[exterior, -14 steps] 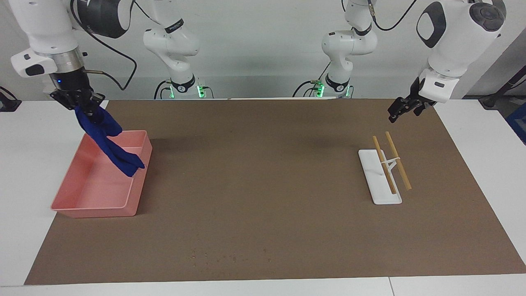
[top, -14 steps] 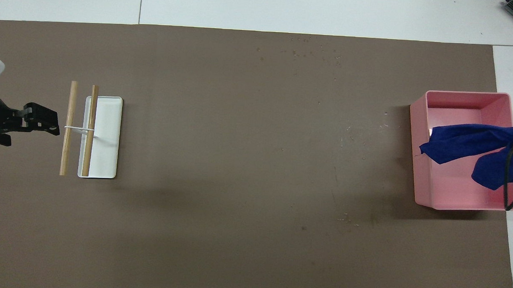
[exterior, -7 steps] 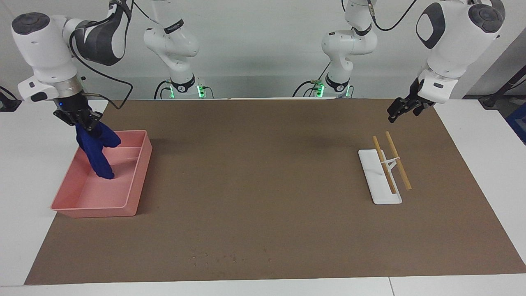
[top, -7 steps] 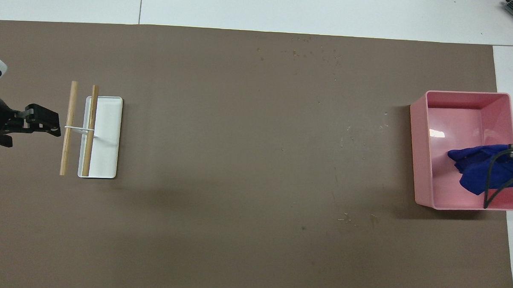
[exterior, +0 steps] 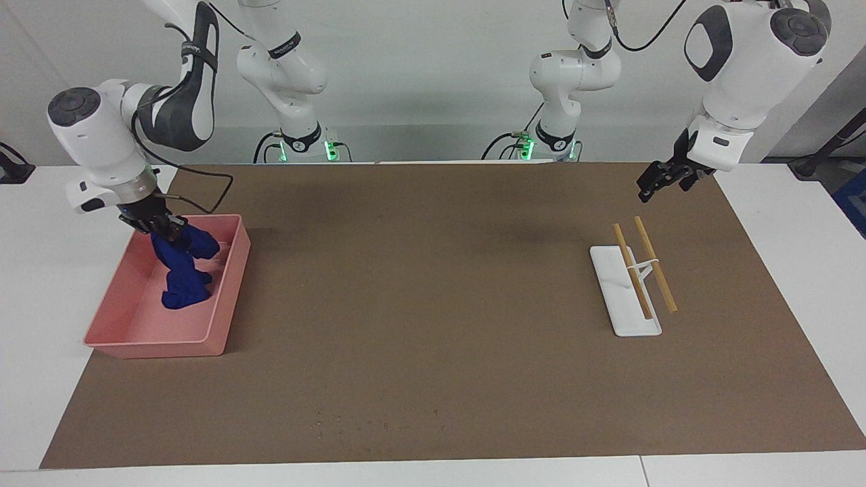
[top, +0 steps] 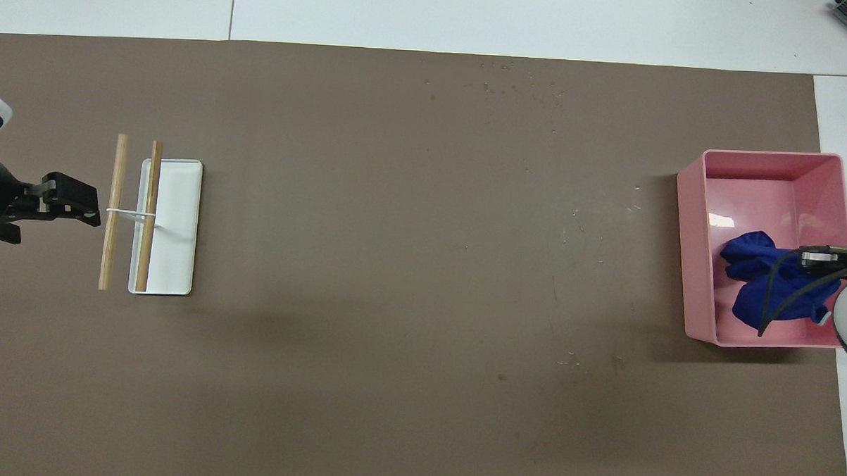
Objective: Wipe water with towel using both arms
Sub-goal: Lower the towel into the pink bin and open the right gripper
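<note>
The deep blue towel (exterior: 183, 274) hangs from my right gripper (exterior: 168, 232), which is shut on its upper end. The towel's lower part is bunched on the floor of the pink tray (exterior: 223, 318). From overhead, the towel (top: 750, 267) fills the part of the tray (top: 691, 226) nearer the robots, with the right gripper (top: 826, 257) over it. My left gripper (exterior: 651, 184) hangs open and empty above the mat beside the stand, also seen overhead (top: 79, 208). A small dark blotch of water (top: 501, 377) shows on the mat.
A white stand (exterior: 626, 297) with two wooden sticks (exterior: 655, 264) sits toward the left arm's end. A brown mat (exterior: 433, 304) covers most of the white table. Tiny pale specks (exterior: 352, 423) lie along the mat's edge farthest from the robots.
The right gripper has come down over the tray with the towel. The towel hung stretched across the tray rim before and now piles up inside. The left arm has stayed still.
</note>
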### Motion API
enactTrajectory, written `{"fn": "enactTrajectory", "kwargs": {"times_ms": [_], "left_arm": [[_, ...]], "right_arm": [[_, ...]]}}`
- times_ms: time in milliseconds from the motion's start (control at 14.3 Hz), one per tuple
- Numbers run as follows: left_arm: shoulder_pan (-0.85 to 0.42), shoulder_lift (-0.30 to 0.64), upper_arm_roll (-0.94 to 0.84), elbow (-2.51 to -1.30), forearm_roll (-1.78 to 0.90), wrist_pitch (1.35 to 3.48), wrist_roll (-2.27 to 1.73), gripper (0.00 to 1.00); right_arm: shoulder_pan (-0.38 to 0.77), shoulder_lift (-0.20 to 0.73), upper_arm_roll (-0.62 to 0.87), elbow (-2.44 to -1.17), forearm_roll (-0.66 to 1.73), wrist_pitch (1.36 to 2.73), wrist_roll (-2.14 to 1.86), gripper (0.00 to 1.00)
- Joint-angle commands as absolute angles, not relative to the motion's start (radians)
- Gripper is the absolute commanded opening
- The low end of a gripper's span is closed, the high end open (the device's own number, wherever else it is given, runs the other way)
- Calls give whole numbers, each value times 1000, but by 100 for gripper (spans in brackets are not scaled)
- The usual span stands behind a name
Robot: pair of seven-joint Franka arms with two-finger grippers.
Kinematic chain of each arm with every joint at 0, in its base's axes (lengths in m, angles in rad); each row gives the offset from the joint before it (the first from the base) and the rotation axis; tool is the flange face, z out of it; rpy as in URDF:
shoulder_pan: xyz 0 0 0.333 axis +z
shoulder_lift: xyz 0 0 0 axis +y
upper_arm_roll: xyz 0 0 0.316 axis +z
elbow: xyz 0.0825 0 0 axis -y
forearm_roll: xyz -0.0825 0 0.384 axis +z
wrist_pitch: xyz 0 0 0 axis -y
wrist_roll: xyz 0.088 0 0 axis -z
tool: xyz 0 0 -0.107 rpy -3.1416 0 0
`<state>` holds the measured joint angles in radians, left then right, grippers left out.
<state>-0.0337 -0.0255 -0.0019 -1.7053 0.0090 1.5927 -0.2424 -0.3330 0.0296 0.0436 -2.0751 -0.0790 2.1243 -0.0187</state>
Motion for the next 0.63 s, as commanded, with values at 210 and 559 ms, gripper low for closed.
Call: {"fn": "enactTrajectory", "kwargs": {"times_ms": [210, 559], "left_arm": [[-51, -35, 11, -1710, 26, 1589, -236, 100], [-51, -35, 11, -1710, 26, 1592, -235, 100]], "right_arm": [[-342, 28, 58, -2079, -52, 2122, 28, 78], [-258, 3, 74, -1892, -52, 1883, 40, 98]]}}
